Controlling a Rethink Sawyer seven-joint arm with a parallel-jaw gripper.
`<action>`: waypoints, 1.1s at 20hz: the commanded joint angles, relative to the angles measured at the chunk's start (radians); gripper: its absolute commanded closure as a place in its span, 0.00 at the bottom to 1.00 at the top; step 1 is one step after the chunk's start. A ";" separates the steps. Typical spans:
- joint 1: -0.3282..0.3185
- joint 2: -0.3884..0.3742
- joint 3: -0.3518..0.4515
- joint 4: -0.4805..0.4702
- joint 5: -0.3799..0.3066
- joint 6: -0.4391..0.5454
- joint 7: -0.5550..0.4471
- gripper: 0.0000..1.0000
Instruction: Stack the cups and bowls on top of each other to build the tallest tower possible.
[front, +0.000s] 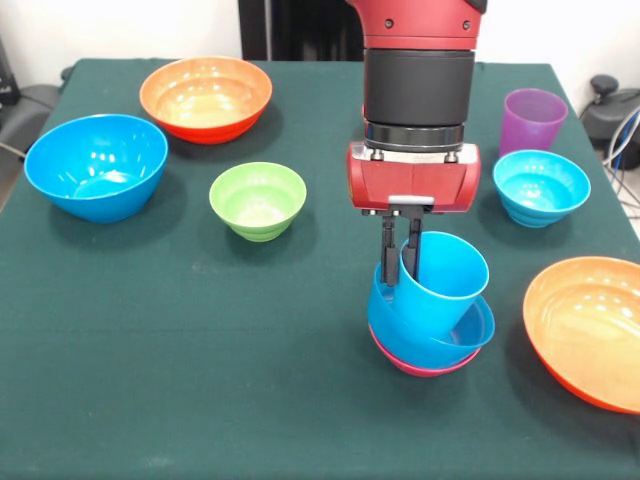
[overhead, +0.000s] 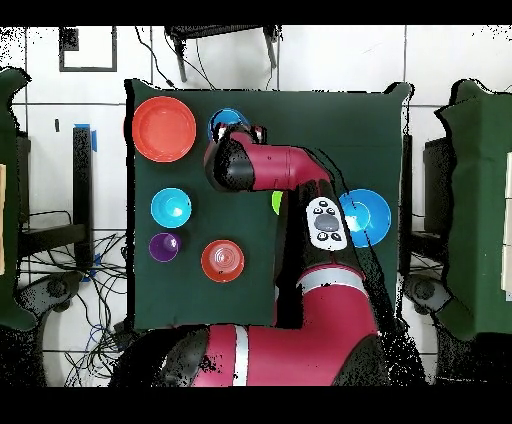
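Tower (front: 430, 335): low centre-right of the front frame, on the green worktop (front: 200, 380). Pink bowl (front: 420, 366) at the base, only its rim showing under a blue bowl (front: 425, 335) nested in it. A light blue cup (front: 445, 278) sits in the blue bowl, tilted, mouth leaning toward the upper right, not seated square. In the overhead view the tower is at upper centre, mostly hidden by the arm; only a blue arc (overhead: 226, 122) shows.

Hand (front: 401, 255): comes down at a slant from the red and black arm (front: 417, 70), wrist tilted above the tower. Two thin dark fingers (front: 388, 262) hang from the red block, set close together, one on each side of the cup's left wall, so clamped on the cup's rim.

Other pieces, front view: orange bowl (front: 206, 97) upper left; large blue bowl (front: 96, 165) at left; green bowl (front: 257, 199) left of centre; purple cup (front: 533, 120) upper right, upright; cyan bowl (front: 541, 186) just below it; second orange bowl (front: 590, 325) at the right edge, partly cut off. All stand apart from the tower and from each other, mouths up.

Overhead view: the arm crosses the worktop from the frame's bottom to the tower, covering most of the green bowl.
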 joint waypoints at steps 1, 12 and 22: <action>-0.012 0.009 0.105 0.006 -0.060 -0.001 0.011 1.00; -0.030 0.027 0.132 0.016 -0.057 -0.021 0.021 1.00; -0.035 0.027 0.141 0.016 -0.057 -0.019 0.024 1.00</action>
